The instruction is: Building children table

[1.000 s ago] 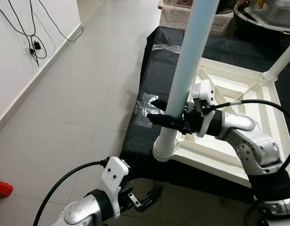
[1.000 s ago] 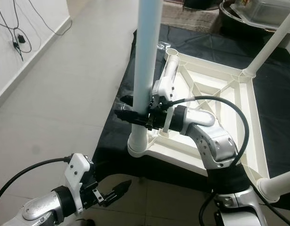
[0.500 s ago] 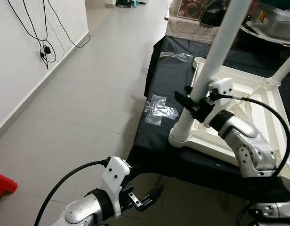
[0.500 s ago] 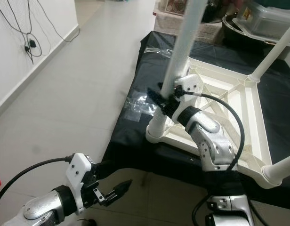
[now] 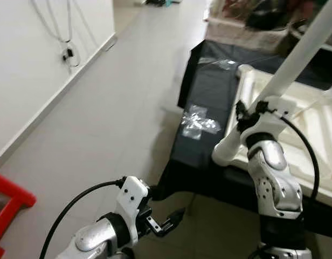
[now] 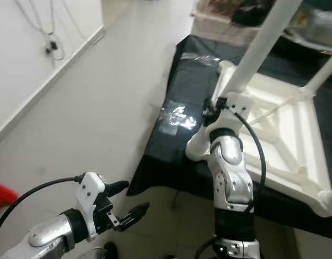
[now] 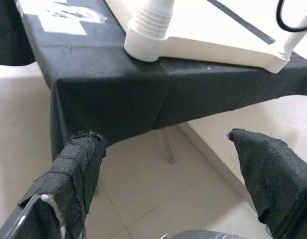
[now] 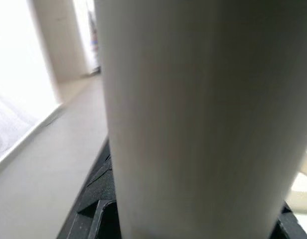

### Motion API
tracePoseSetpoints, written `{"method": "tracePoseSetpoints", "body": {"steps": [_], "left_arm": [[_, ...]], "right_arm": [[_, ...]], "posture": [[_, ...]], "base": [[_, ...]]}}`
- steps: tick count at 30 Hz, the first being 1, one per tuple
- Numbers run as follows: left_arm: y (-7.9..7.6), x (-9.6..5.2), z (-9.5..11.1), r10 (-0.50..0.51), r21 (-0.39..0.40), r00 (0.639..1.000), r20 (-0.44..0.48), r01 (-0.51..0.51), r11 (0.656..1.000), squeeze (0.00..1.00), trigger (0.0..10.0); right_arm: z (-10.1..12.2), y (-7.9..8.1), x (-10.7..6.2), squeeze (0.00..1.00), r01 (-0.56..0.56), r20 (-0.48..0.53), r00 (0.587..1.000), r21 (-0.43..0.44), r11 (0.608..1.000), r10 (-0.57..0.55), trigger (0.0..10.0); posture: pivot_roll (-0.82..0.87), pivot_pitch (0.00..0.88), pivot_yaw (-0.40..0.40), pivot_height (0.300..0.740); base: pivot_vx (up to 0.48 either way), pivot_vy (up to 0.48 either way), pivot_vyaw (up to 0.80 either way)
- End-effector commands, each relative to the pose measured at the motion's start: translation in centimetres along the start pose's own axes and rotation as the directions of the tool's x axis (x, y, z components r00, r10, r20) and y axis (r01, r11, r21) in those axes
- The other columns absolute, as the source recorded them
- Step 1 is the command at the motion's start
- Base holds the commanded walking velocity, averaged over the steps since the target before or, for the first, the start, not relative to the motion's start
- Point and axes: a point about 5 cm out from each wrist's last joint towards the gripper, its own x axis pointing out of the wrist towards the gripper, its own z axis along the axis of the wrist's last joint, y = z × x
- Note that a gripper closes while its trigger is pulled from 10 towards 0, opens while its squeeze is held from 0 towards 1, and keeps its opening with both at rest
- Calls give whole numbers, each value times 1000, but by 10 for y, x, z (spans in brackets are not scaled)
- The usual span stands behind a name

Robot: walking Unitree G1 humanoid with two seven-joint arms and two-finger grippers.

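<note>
Table leg (image 5: 295,59) in right end effector (image 5: 242,114); left end effector (image 7: 168,174) wide.

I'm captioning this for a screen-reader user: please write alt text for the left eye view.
The right gripper is clamped on a white table leg seated in the corner socket of an upturned white tabletop on a black cloth. The left gripper hangs open over the tiled floor.

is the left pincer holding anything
No, the left pincer hangs open over the floor, its black fingers apart with nothing between them.
</note>
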Motion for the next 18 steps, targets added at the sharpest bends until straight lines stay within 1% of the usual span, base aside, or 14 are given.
{"method": "tracePoseSetpoints", "body": {"steps": [1, 2, 3, 4, 6, 9, 11, 13, 14, 16, 17, 18], "left_arm": [[1, 0, -3, 1, -6, 1000, -12, -1, 1000, 0, 10000], [1, 0, -3, 0, -5, 1000, -13, 0, 1000, 0, 10000], [1, 0, -3, 0, -5, 1000, -13, 0, 1000, 0, 10000], [1, 0, -3, 0, -5, 1000, -13, 0, 1000, 0, 10000], [1, 1, -4, 0, -5, 1000, -13, 0, 1000, 0, 10000], [1, 1, -4, 1, -5, 1000, -13, -1, 1000, 0, 10000], [2, 1, -4, 1, -5, 1000, -13, -1, 1000, 0, 10000], [2, 1, -4, 1, -5, 1000, -13, -1, 1000, 0, 10000], [3, 1, -4, 1, -5, 1000, -13, -1, 1000, 0, 10000], [3, 1, -4, 1, -5, 1000, -13, -1, 1000, 0, 10000], [3, 2, -4, 1, -6, 1000, -13, -1, 1000, 0, 10000], [3, 2, -4, 1, -6, 1000, -13, -1, 1000, 0, 10000]], "right_arm": [[-26, -11, -3, 0, 121, -116, 985, -50, 991, -126, 10000], [-24, -6, -2, 0, 161, -103, 981, -53, 986, -166, 10000], [-24, -6, -2, 0, 161, -103, 981, -53, 986, -166, 10000], [-21, -2, -1, 0, 211, -104, 970, -71, 975, -218, 10000], [-17, 2, 0, 0, 291, -96, 950, -71, 954, -297, 10000], [-15, 3, 1, 0, 312, -87, 944, -68, 948, -317, 10000], [-10, 9, 3, 0, 327, -75, 941, -37, 944, -329, 10000], [-10, 9, 3, 0, 327, -75, 941, -37, 944, -329, 10000], [-6, 14, 4, 0, 340, -63, 938, -27, 940, -341, 10000], [-6, 14, 4, 0, 340, -63, 938, -27, 940, -341, 10000], [-3, 17, 5, 0, 347, -51, 936, -13, 938, -347, 10000], [-3, 17, 5, 0, 347, -51, 936, -13, 938, -347, 10000]], "posture": [[108, 194, -100, 740], [108, 194, -100, 740], [108, 194, -100, 740], [108, 194, -100, 740], [110, 196, -98, 740], [110, 196, -98, 740], [107, 198, -95, 740], [107, 198, -95, 740], [106, 197, -96, 740], [106, 197, -96, 740], [107, 197, -96, 740], [107, 197, -96, 740]], "base": [[0, 0, 0], [0, 0, 0], [0, 0, 0], [0, 0, 0], [0, 0, 0], [0, 0, 0], [0, 0, 0], [0, 0, 0], [0, 0, 0], [0, 0, 0], [0, 0, 0], [0, 0, 0]]}}
